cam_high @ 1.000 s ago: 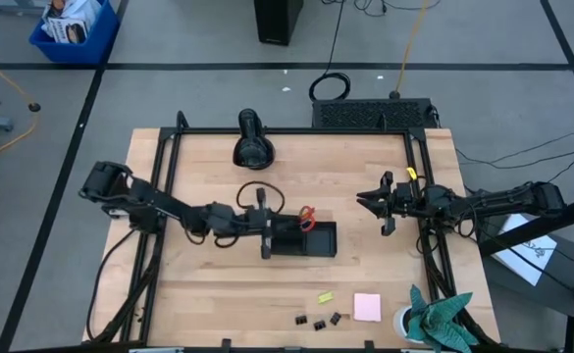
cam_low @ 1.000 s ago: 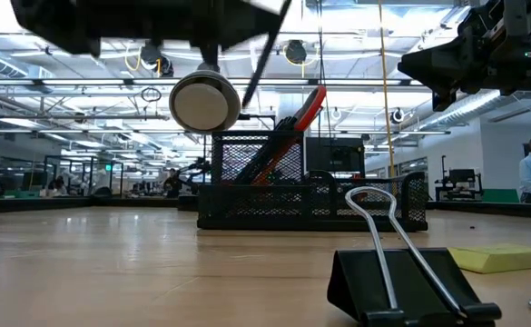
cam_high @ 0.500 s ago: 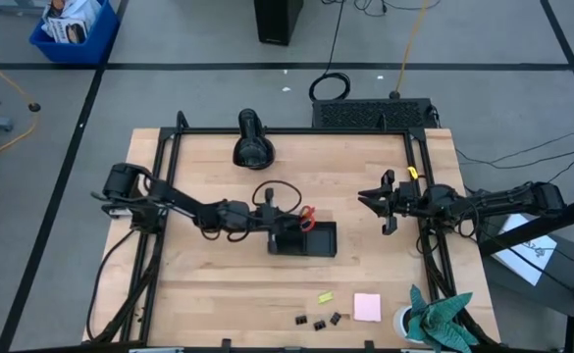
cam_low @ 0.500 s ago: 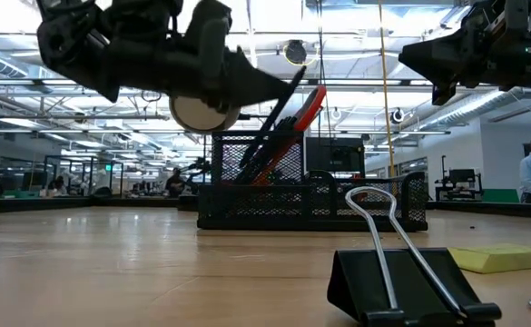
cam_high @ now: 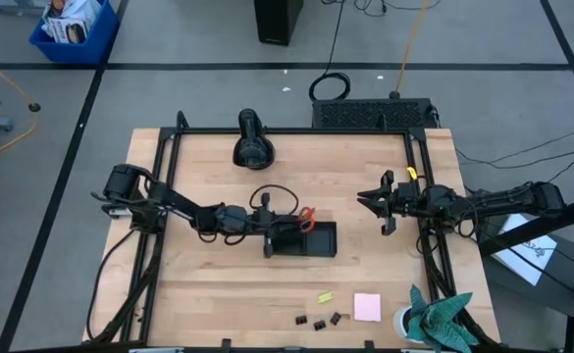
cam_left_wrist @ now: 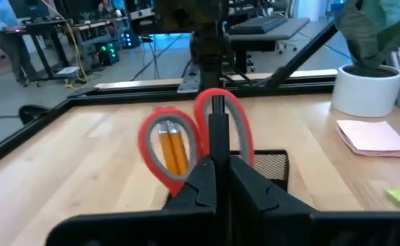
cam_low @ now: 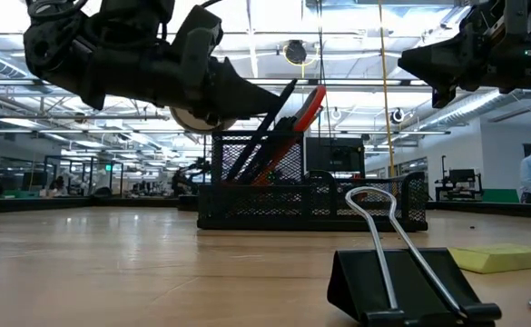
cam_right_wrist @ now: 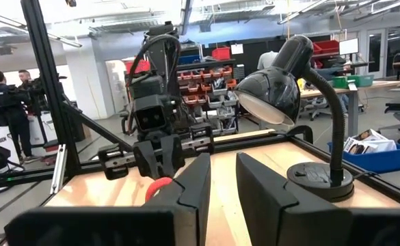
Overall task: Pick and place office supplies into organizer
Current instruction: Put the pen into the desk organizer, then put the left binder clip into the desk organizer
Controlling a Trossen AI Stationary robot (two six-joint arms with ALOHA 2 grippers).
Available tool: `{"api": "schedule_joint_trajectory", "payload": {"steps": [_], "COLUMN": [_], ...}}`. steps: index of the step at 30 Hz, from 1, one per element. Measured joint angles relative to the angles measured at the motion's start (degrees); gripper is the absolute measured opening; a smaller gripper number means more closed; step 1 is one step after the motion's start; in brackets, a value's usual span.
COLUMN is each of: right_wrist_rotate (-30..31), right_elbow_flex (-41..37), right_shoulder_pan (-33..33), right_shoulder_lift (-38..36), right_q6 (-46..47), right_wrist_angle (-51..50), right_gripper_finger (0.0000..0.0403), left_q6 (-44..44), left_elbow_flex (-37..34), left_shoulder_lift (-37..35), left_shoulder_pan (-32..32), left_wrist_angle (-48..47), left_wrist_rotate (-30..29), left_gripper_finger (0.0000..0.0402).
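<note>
Since earlier frame, left hand (cam_high: 268, 233) moved down toward organizer's (cam_high: 311, 240) left end, closed on black pen (cam_low: 260, 134); right hand (cam_high: 373, 203) hovered well right of organizer, partly open.

The organizer (cam_high: 306, 239) is a small black mesh tray with compartments, and it stands near the middle of the wooden table; in its tall compartment the red-handled scissors (cam_left_wrist: 206, 126) stand with the handles up, together with two orange pencils (cam_left_wrist: 172, 152) and a black pen (cam_low: 263, 130) that leans to one side. Near the front edge of the table lie three tiny black binder clips (cam_high: 318, 320) in a short row, one of them very close to the low camera with its wire handles raised. Just beside the clips lies the small yellow-green piece (cam_high: 325, 296), and next to it the pink square sticky-note pad (cam_high: 367, 307) lies flat on the wood.
</note>
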Motion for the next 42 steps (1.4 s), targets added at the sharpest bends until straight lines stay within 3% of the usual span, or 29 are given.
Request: {"api": "schedule_joint_trajectory", "payload": {"steps": [13,23,28,31,34,39,42], "right_wrist_rotate": [0.0,0.0,0.0,-0.2,-0.2,-0.2,-0.2], "right_elbow_flex": [0.0,0.0,0.0,0.0,0.0,0.0,0.0], "right_shoulder_pan": [0.0,0.0,0.0,0.0,0.0,0.0,0.0], "right_shoulder_lift": [0.0,0.0,0.0,0.0,0.0,0.0,0.0], "right_q6": [0.7,1.7,1.7,1.8,3.6,4.9,4.9], "right_wrist_angle": [0.5,1.1,1.0,0.9,0.5,-1.3,-1.8], "right_gripper_finger": [0.0064,0.0064,0.0064,0.0064,0.0064,0.0064,0.0064], "left_q6": [-4.5,-5.7,-5.3,-5.4,-3.9,-3.6,-6.8], "left_elbow_flex": [0.0,0.0,0.0,0.0,0.2,0.2,-0.1], "left_shoulder_lift": [0.0,0.0,-0.7,-5.6,-15.2,-32.9,-38.8], "left_shoulder_pan": [2.3,2.1,2.1,1.2,-2.4,-12.8,-20.7], "left_wrist_angle": [-1.8,-1.9,-2.3,-4.7,-14.0,-38.5,-51.5], "left_wrist_rotate": [1.2,1.9,3.0,6.9,7.1,-5.0,-12.3], "left_gripper_finger": [0.0033,0.0102,0.0116,0.0115,0.0104,0.0056,0.0013]}}
